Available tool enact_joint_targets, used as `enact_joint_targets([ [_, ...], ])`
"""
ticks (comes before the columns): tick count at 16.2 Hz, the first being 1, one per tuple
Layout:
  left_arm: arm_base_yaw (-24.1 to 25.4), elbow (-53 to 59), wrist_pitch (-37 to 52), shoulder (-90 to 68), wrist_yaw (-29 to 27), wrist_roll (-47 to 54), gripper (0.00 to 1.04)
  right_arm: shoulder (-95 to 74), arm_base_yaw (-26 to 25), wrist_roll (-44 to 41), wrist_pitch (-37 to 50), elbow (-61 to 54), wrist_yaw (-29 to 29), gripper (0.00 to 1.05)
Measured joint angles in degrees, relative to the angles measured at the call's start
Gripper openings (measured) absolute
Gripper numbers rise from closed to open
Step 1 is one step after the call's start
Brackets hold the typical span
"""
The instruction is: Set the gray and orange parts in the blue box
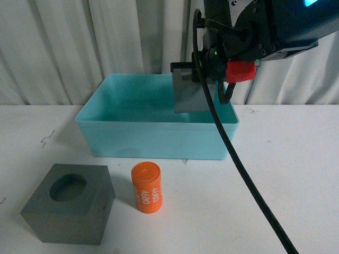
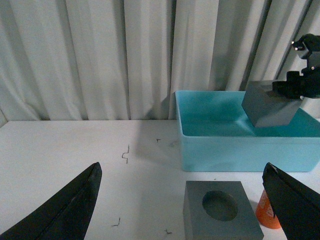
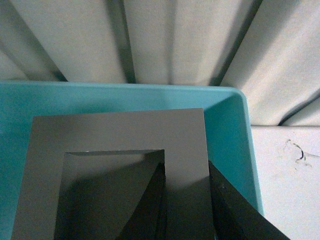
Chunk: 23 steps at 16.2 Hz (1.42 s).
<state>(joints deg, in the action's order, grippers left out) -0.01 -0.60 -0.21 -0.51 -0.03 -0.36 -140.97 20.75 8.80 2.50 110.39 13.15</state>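
Note:
My right gripper (image 1: pixel 204 74) is shut on the gray cube with the rectangular recess (image 1: pixel 192 94) and holds it tilted above the right part of the blue box (image 1: pixel 122 138). In the right wrist view one finger (image 3: pixel 150 210) is inside the recess of the held cube (image 3: pixel 120 132) and the other is on its outer wall, over the blue box (image 3: pixel 232 135). The gray cube with the round recess (image 1: pixel 71 202) and the orange cylinder (image 1: pixel 146 187) stand on the table in front of the box. My left gripper (image 2: pixel 185 210) is open, in front of the round-recess cube (image 2: pixel 220 212).
White curtains (image 1: pixel 79 47) hang close behind the box. A black cable (image 1: pixel 238 164) runs from the right arm down across the table's right side. The table (image 1: pixel 296 159) is white with small scratch marks (image 2: pixel 126 153).

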Motion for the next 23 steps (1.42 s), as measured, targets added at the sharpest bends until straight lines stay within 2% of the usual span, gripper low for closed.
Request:
enact_joint_targets([
  [1, 0.0, 0.0, 0.0, 0.0, 0.0, 0.0, 0.98, -0.8, 0.0, -0.1, -1.2, 1.2, 0.6, 0.19],
  [2, 0.0, 0.0, 0.0, 0.0, 0.0, 0.0, 0.98, -2.2, -0.1, 0.2, -1.8, 2.5, 1.4, 0.36],
  [3, 0.0, 0.0, 0.0, 0.0, 0.0, 0.0, 0.98, -0.8, -0.3, 2.2, 1.6, -0.1, 1.8, 0.69],
  [4, 0.0, 0.0, 0.0, 0.0, 0.0, 0.0, 0.98, 10.1, -1.9, 2.4, 11.8, -13.9, 0.3, 0.96],
  [5, 0.0, 0.0, 0.0, 0.0, 0.0, 0.0, 0.98, 15.2, -3.0, 2.6, 15.2, -19.1, -0.8, 1.00],
  [7, 0.0, 0.0, 0.0, 0.0, 0.0, 0.0, 0.98, 35.3, -8.2, 5.5, 18.9, -36.0, -5.7, 0.98],
  [8, 0.0, 0.0, 0.0, 0.0, 0.0, 0.0, 0.98, 44.6, -10.9, 8.0, 18.3, -44.0, -8.0, 0.98],
  [10, 0.0, 0.0, 0.0, 0.0, 0.0, 0.0, 0.98, 65.1, -18.4, 11.9, 11.0, -65.9, -13.2, 0.98],
  [11, 0.0, 0.0, 0.0, 0.0, 0.0, 0.0, 0.98, 68.9, -19.0, 12.6, 10.5, -72.4, -13.1, 0.98],
  [12, 0.0, 0.0, 0.0, 0.0, 0.1, 0.0, 0.98, 69.1, -18.5, 8.9, 24.0, -79.2, -11.4, 0.89],
  [13, 0.0, 0.0, 0.1, 0.0, 0.0, 0.0, 0.98, 69.7, -18.7, 3.2, 33.9, -83.6, -11.8, 0.78],
  [14, 0.0, 0.0, 0.0, 0.0, -0.1, 0.0, 0.98, 72.8, -20.0, -2.1, 41.0, -88.1, -13.2, 0.66],
  [15, 0.0, 0.0, 0.0, 0.0, 0.0, 0.0, 0.98, 76.3, -20.9, -5.1, 44.0, -90.9, -13.0, 0.53],
  [18, 0.0, 0.0, 0.0, 0.0, 0.0, 0.0, 0.98, 81.2, -20.8, -7.6, 42.9, -97.5, -13.0, 0.18],
  [20, 0.0, 0.0, 0.0, 0.0, 0.0, 0.0, 0.98, 85.2, -20.8, -8.3, 42.5, -99.8, -13.0, 0.02],
  [23, 0.0, 0.0, 0.0, 0.0, 0.0, 0.0, 0.98, 91.7, -20.8, -8.4, 39.2, -103.7, -13.0, 0.02],
])
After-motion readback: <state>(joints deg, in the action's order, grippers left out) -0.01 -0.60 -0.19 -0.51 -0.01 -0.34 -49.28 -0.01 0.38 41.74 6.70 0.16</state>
